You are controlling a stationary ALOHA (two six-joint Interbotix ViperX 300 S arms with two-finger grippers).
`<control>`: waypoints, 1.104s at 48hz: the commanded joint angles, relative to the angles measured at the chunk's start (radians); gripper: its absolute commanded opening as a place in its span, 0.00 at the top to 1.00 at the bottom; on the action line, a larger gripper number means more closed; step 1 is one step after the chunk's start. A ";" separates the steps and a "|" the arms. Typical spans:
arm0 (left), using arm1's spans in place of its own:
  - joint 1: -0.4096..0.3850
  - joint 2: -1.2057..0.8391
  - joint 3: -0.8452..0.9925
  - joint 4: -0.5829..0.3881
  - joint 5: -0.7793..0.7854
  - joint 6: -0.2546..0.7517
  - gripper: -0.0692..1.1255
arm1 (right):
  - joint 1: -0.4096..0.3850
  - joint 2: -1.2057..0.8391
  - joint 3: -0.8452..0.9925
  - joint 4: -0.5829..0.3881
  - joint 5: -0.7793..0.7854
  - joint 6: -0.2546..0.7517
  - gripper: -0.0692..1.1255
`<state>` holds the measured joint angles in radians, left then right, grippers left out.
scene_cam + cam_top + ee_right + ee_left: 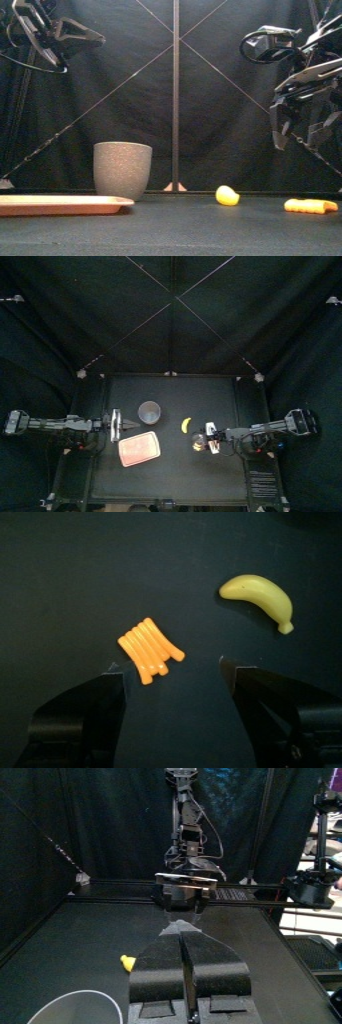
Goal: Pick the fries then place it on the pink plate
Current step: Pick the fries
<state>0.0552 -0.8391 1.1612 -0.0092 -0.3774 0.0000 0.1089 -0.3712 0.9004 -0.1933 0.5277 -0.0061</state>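
The orange fries (150, 650) lie flat on the black table, right of a yellow toy banana (229, 195). In the front view the fries (310, 206) sit near the right edge. My right gripper (171, 667) hangs open above them, one jaw on each side, not touching. The top view shows that gripper (211, 439) just right of the fries (198, 443). The pink plate (139, 450) lies left of centre. My left gripper (118, 424) rests shut over the table's left side, above the plate's far edge.
A tall grey speckled cup (122, 168) stands behind the plate (60, 204), left of the banana (187, 425). The banana (261, 600) lies a short way from the fries.
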 commanded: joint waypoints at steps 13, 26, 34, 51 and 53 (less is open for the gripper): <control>0.008 0.005 0.003 -0.002 -0.009 0.002 0.88 | 0.038 0.207 -0.089 -0.006 0.009 -0.170 0.11; 0.008 0.003 0.011 -0.002 -0.009 -0.002 0.88 | 0.028 0.304 -0.110 0.084 -0.023 -0.244 0.12; 0.009 0.003 0.009 -0.002 -0.009 -0.002 0.88 | 0.000 0.348 -0.100 0.092 -0.066 -0.242 0.12; -0.002 -0.002 0.003 -0.002 -0.009 -0.003 0.88 | -0.029 0.370 -0.084 0.100 -0.049 -0.244 0.30; -0.002 -0.002 0.005 -0.002 -0.009 -0.003 0.88 | -0.032 0.371 -0.084 0.101 -0.044 -0.242 0.35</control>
